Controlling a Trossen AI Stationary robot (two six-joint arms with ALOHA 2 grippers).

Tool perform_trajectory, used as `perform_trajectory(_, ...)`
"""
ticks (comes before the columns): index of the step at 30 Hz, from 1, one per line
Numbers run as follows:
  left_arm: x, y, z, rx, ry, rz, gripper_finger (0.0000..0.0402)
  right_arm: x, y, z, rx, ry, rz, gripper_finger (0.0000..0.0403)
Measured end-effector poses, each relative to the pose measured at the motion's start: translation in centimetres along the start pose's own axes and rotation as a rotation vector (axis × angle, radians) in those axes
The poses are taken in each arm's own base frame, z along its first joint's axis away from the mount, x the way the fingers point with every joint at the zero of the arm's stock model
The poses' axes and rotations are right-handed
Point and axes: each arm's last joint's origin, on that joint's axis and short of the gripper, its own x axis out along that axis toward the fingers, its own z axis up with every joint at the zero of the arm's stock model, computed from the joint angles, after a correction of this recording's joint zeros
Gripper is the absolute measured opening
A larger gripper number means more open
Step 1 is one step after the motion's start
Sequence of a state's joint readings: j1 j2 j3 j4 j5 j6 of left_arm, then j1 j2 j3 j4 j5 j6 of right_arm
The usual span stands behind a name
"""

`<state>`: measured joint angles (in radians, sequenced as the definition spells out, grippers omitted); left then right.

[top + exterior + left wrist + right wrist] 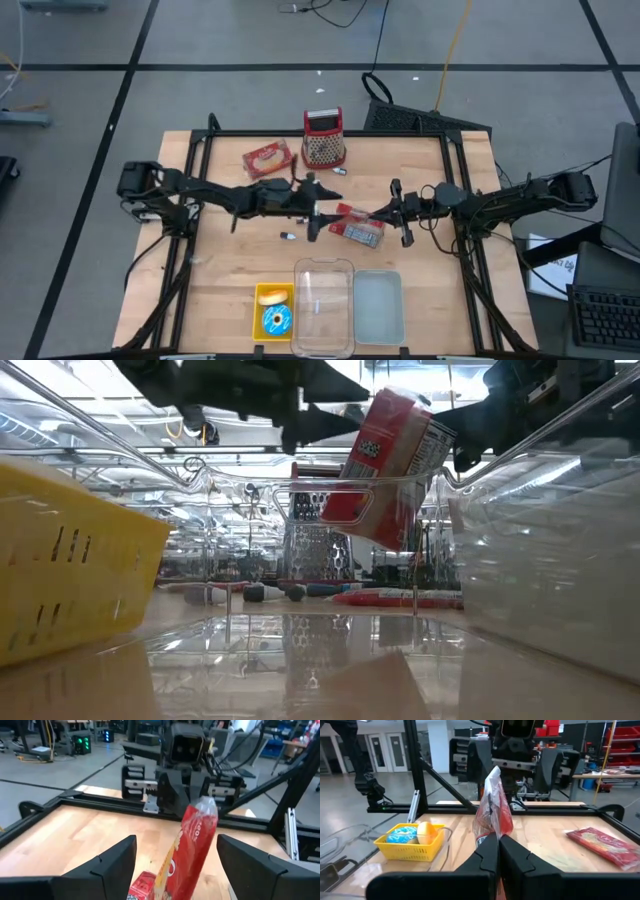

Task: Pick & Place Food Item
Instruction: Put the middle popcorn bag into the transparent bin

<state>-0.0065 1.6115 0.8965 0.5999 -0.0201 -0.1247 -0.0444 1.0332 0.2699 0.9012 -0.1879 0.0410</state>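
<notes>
A red food packet (356,226) hangs in the air over the table's middle, tilted in the low view (392,465). My right gripper (498,840) reaches in from the table's right and is shut on it. My left gripper (176,842) comes level from the table's left and is open. Its two fingers stand on either side of the packet's free end (192,855) without touching it. A second red packet (268,158) lies flat at the far left of the table. My right gripper pinches the packet's narrow end (490,826) between its two shut fingers, coming level from the table's right. The packet stands on edge beyond the fingers, lifted clear of the table and tilted, its other end toward my left gripper.
A metal grater (324,140) stands at the far middle. Near the front edge are a yellow basket (262,322) holding a blue donut and a pale round item, a clear container (323,305) and a grey-blue open bin. Small bits (288,236) lie on the wood.
</notes>
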Motion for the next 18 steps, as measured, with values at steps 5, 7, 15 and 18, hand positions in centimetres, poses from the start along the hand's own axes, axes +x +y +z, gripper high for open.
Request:
perform_trajectory(5,1.5,-0.6,-0.3,0.043,0.012,-0.018,0.0274,0.0,0.0,0.0,0.000,0.000,-0.001,0.0000)
perform_trajectory(7,1.8,-0.9,-0.3,0.067,0.010,-0.034,0.0275,0.0,0.0,0.0,0.000,0.000,-0.001,0.0000)
perform_trajectory(15,2.1,-1.6,0.6,0.093,-0.017,-0.067,0.0256,0.0,0.0,0.0,-0.002,0.000,-0.003,0.0000)
perform_trajectory(18,2.4,-1.7,0.8,0.093,-0.027,-0.068,0.0244,0.0,0.0,0.0,-0.003,0.000,-0.004,0.0000)
